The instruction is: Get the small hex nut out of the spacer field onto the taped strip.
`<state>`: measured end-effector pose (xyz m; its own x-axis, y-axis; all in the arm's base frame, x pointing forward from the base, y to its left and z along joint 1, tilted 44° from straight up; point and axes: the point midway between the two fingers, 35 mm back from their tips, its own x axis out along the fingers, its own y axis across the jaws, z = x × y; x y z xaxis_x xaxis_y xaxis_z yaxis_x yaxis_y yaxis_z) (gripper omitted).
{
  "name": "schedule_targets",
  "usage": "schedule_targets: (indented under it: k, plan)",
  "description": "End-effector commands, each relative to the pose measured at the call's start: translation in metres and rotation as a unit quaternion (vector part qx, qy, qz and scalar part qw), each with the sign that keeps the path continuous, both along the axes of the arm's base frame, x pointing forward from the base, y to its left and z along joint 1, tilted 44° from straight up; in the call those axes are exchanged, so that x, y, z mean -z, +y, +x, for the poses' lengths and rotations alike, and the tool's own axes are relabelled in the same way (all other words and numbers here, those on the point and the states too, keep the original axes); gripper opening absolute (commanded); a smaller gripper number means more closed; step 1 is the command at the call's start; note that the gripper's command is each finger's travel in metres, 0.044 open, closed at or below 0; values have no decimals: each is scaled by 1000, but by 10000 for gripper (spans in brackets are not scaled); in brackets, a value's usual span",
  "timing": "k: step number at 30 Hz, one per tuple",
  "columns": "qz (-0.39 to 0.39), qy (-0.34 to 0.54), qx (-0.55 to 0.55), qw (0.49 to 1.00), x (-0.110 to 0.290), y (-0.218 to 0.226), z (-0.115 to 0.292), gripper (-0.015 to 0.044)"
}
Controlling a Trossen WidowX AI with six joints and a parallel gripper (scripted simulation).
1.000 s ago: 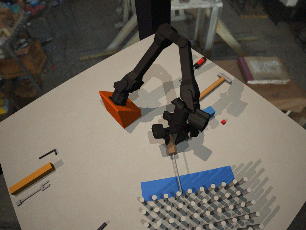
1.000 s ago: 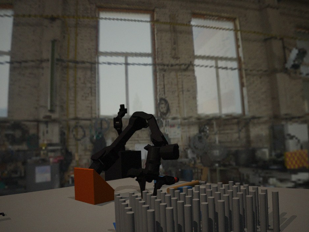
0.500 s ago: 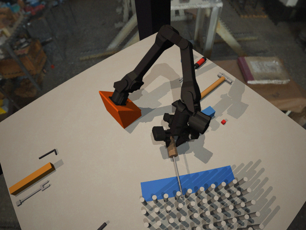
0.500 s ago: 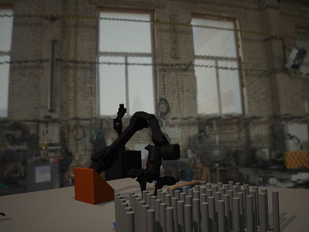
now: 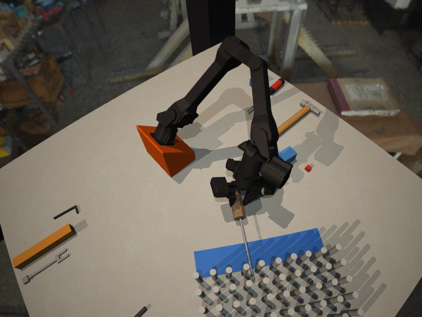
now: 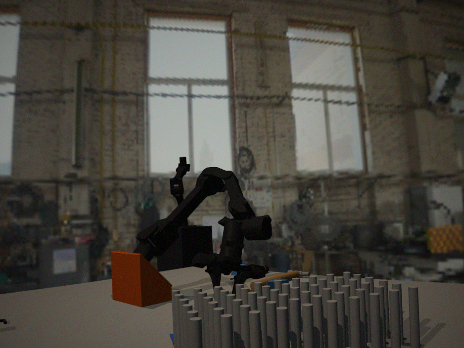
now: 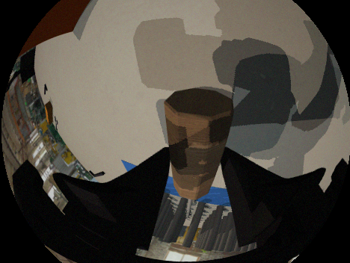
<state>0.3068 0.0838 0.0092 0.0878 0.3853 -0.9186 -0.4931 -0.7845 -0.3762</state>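
My gripper [image 5: 238, 202] [image 6: 225, 289] [image 7: 195, 152] is shut on the wooden handle [image 5: 239, 212] [image 7: 198, 149] of a tool, on the arm's side of the tape. Its thin metal shaft [image 5: 245, 239] reaches across the blue taped strip [image 5: 217, 258] [image 7: 218, 196]. The shaft's end is at the front row of standing grey spacers [image 5: 229, 271] [image 6: 307, 326], beside the fourth spacer from the left in the top view. I cannot tell whether it touches a spacer. The spacers in view stand upright. The hex nut cannot be made out; the lower part of the field is cut off in the top view.
A hammer [image 5: 293, 121], a blue block [image 5: 289, 155], a red cube [image 5: 307, 168] and a red-handled tool [image 5: 277, 85] lie right of the arm. An orange wedge [image 5: 178, 163] is at the arm's base. A hex key [image 5: 64, 212], an orange bar [image 5: 44, 246] and a forked tool [image 5: 42, 269] lie far left.
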Motion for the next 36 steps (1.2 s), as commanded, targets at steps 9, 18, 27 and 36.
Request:
schedule_targets:
  k: [9,18,27,36]
  plan:
    - [-1,-4,0,1000,2,-4,9,0]
    - [-1,-5,0,1000,4,-6,14,0]
    - [-1,-5,0,1000,6,-8,19,0]
    - [-1,-5,0,1000,8,-10,25,0]
